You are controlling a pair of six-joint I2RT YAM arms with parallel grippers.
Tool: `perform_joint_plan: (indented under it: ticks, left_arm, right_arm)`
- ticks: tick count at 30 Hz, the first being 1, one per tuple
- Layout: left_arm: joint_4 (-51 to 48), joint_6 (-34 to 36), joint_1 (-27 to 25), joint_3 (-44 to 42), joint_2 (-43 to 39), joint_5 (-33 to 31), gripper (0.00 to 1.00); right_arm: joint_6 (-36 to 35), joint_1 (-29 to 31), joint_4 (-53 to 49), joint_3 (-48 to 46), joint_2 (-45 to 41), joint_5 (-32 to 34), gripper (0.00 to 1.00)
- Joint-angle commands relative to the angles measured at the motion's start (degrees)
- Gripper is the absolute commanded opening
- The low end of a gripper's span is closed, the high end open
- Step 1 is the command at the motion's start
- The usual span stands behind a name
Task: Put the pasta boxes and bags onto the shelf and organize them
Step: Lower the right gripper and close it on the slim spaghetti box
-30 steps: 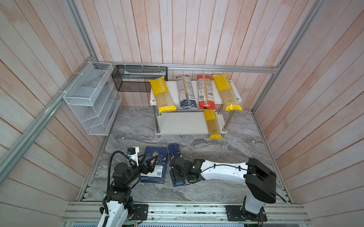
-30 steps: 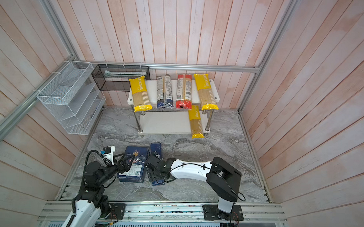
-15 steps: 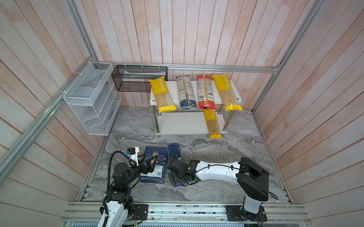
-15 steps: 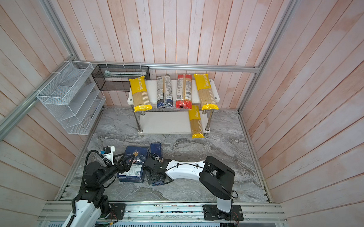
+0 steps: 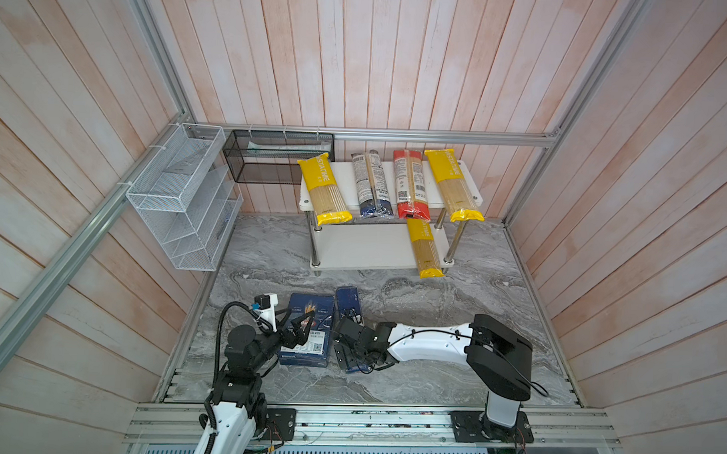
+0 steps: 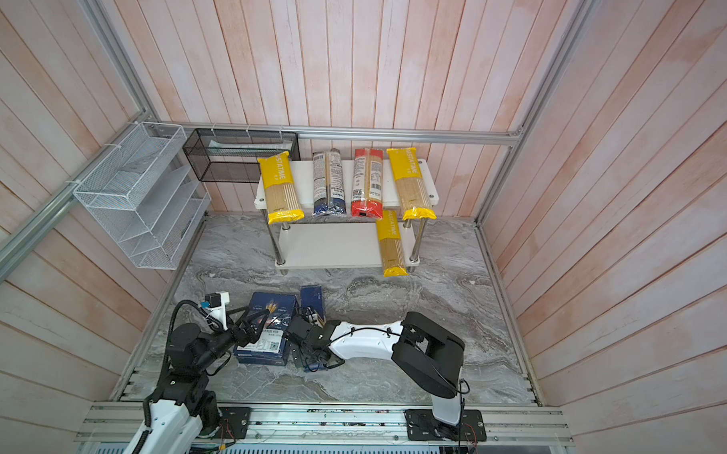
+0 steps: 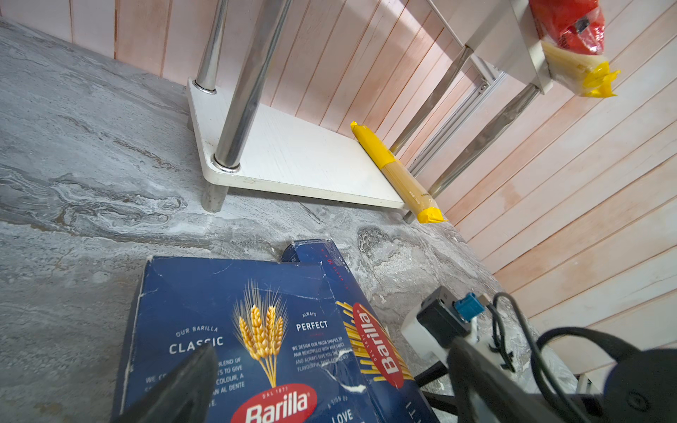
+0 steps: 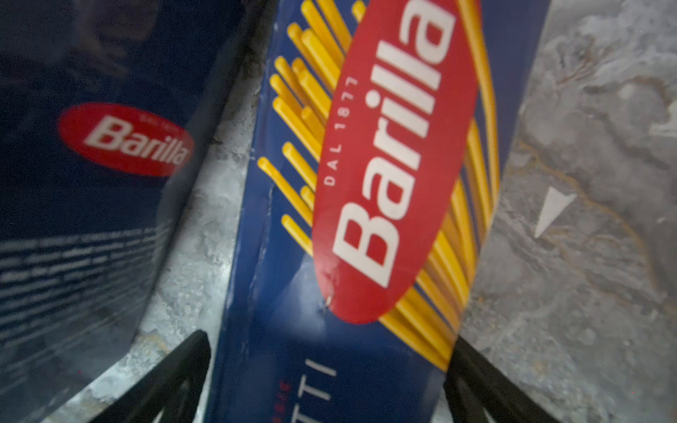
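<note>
Two dark blue Barilla boxes lie side by side on the marble floor near my arms. My left gripper (image 5: 302,330) (image 7: 329,388) hovers open over the wide box (image 5: 313,313) (image 7: 227,300). Around the narrow spaghetti box (image 5: 347,300) (image 8: 384,183) my right gripper (image 5: 351,354) (image 8: 329,384) stands open, one finger on each long side. The shelf (image 5: 365,247) (image 6: 332,245) stands at the back. Its top board carries a yellow bag (image 5: 323,189), a dark blue bag (image 5: 373,184), a red bag (image 5: 411,184) and another yellow bag (image 5: 452,183). A third yellow bag (image 5: 425,249) lies on the lower board's right side.
A white wire rack (image 5: 180,196) hangs on the left wall and a black mesh basket (image 5: 279,156) on the back wall. Wooden walls close in both sides. Bare marble floor (image 5: 455,297) lies between the boxes and the shelf.
My right gripper has moved slightly down at the narrow box. The left arm and both boxes have stayed put.
</note>
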Motion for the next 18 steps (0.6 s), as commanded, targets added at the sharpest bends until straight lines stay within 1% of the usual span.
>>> perform_joint_plan:
  ticks: [1,4,12,16,18]
  left_arm:
    - [1.00,0.37,-0.23,-0.69,-0.41,0.02,1.00]
    - [1.07,0.34,-0.24,-0.70,-0.46,0.10,1.00]
    - [1.13,0.38,-0.16,-0.73,-0.36,0.10,1.00]
    - [1.08,0.36,-0.27,-0.71,-0.29,0.02,1.00]
    - [1.10,0.37,-0.23,-0.72,-0.25,0.01,1.00]
  right_arm:
    - [1.43,0.10,-2.62,-0.47,1.87,1.57,0.90]
    - [1.61,0.10,-2.27,-1.44,1.17,1.60,0.84]
    - [1.65,0.10,-0.24,-3.07,-0.83,2.60,0.70]
    - [1.88,0.10,-0.41,-3.37,-1.78,4.22,0.60]
    - [1.87,0.11,-0.08,-3.82,-2.64,4.83,0.59]
